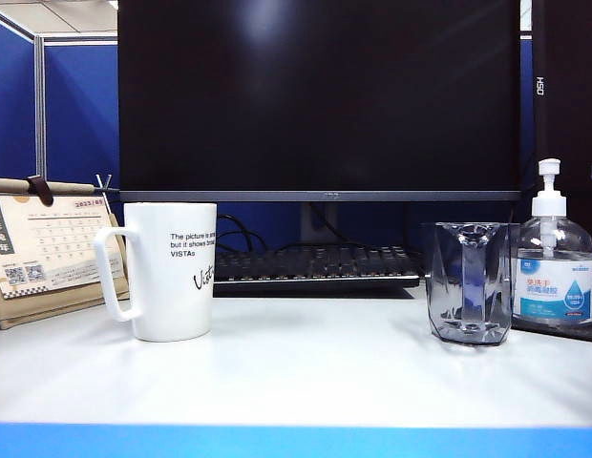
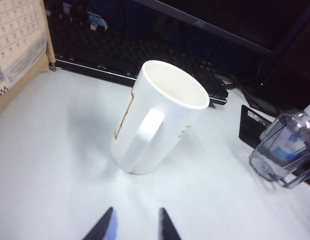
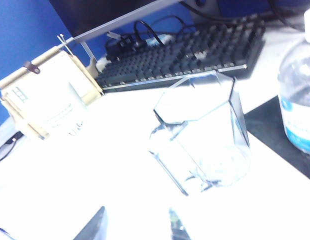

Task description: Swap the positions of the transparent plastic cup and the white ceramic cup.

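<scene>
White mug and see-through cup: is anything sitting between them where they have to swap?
Nothing visible. Bare table lies between the white mug and the clear cup. The keyboard sits behind them.

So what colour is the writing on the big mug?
Black writing on the white mug, clearest in the exterior view.

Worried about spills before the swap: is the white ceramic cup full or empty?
Empty, as far as it shows: the left wrist view looks into the white ceramic cup and shows bare white inner wall, no liquid. It stands upright.
</scene>
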`<move>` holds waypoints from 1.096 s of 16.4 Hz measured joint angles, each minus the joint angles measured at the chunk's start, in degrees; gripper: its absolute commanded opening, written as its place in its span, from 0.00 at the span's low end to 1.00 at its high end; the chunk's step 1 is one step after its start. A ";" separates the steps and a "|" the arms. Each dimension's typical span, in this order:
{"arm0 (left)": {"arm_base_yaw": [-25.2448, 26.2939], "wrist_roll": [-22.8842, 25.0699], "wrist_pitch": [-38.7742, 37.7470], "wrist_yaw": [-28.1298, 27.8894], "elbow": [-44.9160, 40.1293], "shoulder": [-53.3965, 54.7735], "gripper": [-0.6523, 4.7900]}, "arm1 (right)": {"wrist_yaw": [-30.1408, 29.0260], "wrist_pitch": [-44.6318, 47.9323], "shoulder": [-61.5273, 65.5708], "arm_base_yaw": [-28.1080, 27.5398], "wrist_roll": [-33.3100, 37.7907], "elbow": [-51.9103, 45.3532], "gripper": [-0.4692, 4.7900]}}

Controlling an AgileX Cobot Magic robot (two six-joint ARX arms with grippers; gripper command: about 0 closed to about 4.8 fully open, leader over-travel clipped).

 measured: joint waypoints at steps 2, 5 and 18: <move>0.00 -2.36 0.33 0.35 -0.02 0.00 0.20 | -0.72 1.11 0.00 0.00 0.00 0.00 0.38; 0.00 -3.67 1.99 1.70 -0.02 0.00 0.11 | -2.86 3.50 0.00 0.00 0.07 0.00 0.38; 0.00 -8.15 5.57 9.42 1.81 0.00 0.22 | -4.28 10.56 0.00 0.00 4.02 0.00 0.49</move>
